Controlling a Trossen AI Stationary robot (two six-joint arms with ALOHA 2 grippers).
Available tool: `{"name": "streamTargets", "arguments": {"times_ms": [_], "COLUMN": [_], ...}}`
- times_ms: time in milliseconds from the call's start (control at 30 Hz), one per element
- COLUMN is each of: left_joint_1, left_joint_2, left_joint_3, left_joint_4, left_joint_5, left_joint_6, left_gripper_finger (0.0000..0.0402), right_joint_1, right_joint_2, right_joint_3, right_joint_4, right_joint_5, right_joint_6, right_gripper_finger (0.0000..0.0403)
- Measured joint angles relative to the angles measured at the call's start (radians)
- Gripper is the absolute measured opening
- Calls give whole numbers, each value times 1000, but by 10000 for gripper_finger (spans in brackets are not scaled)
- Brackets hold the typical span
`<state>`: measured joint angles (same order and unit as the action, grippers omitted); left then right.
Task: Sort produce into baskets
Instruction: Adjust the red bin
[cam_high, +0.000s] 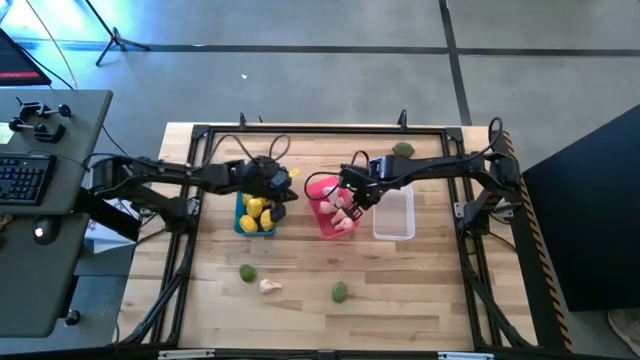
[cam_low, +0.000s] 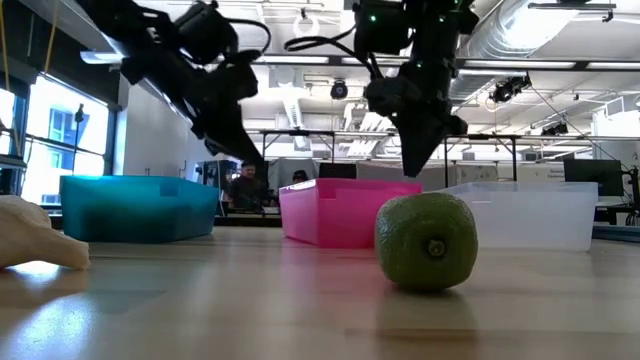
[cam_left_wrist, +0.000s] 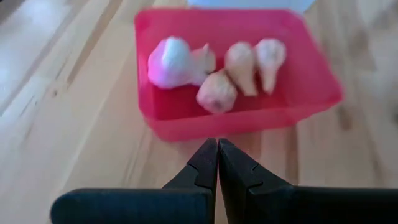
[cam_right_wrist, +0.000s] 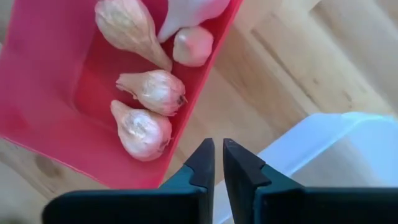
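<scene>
Both grippers hover empty, fingers nearly closed: the left gripper (cam_high: 290, 186) beside the pink basket (cam_high: 322, 187) of garlic bulbs (cam_right_wrist: 144, 129), the right gripper (cam_high: 352, 203) over its rim. Loose garlic (cam_high: 269, 285) and limes (cam_high: 340, 291) lie well clear nearer the table's front; approach with fingers spread wide.

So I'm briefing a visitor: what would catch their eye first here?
The pink basket mid-table, holding only garlic bulbs, with the right gripper above it. Beside it, the blue basket holds lemons under the left gripper. A green fruit lies loose on the table's front part.
</scene>
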<state>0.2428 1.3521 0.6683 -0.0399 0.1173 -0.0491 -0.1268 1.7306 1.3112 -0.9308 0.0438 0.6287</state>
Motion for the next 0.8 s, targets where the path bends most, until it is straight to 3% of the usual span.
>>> {"name": "streamTargets", "arguments": {"times_ms": [133, 467, 800], "left_joint_1": [2, 13, 102], "left_joint_2": [68, 196, 197], "left_joint_3": [27, 72, 78], "left_joint_4": [-1, 43, 58], "left_joint_5": [-39, -46, -85], "left_joint_6": [-14, -18, -12], "left_gripper_finger": [0, 0, 0], "right_joint_1": [4, 28, 43], "right_joint_2": [0, 0, 0], "right_joint_3": [-46, -112, -112], "right_joint_4": [39, 160, 211], "right_joint_5": [-29, -121, -177], "right_joint_6": [35, 85, 95], "right_gripper_finger": [3, 2, 0]}}
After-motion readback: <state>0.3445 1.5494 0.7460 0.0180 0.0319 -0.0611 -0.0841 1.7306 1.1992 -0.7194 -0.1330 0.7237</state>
